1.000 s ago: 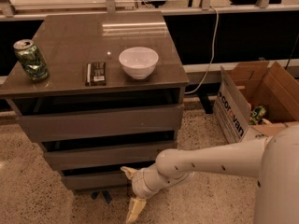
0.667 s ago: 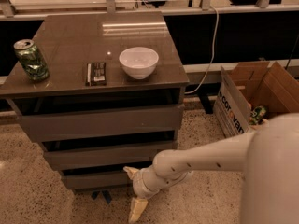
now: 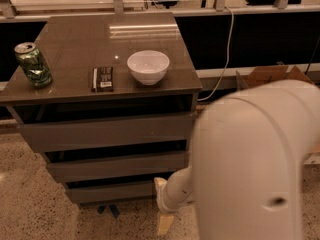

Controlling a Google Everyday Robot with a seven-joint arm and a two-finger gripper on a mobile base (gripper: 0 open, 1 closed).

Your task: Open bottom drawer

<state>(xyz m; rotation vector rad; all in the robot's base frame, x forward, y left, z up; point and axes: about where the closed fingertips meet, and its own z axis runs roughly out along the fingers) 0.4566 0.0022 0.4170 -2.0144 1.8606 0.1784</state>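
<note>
The bottom drawer [image 3: 112, 192] is the lowest and narrowest grey-brown front of the three-drawer cabinet, just above the floor. Its flat front sits set back under the middle drawer [image 3: 117, 166], with a dark gap above it. My gripper [image 3: 161, 206] is at the drawer's right end, low near the floor. Its cream fingers [image 3: 165, 224] stand apart: one tip is up by the drawer's right corner, the other points down at the floor. It holds nothing. My large white arm link [image 3: 260, 159] hides most of the cardboard box.
On the cabinet top [image 3: 75, 39] stand a green can [image 3: 32, 64], a dark bar [image 3: 102, 79] and a white bowl [image 3: 148, 66]. A cardboard box [image 3: 270, 76] stands at the right and a cable [image 3: 227, 59] hangs behind. A blue object [image 3: 107, 210] lies under the cabinet on the speckled floor.
The arm's big link has swung in and now fills the right of the view. The gripper has shifted right, from below the bottom drawer's middle to its right end.
</note>
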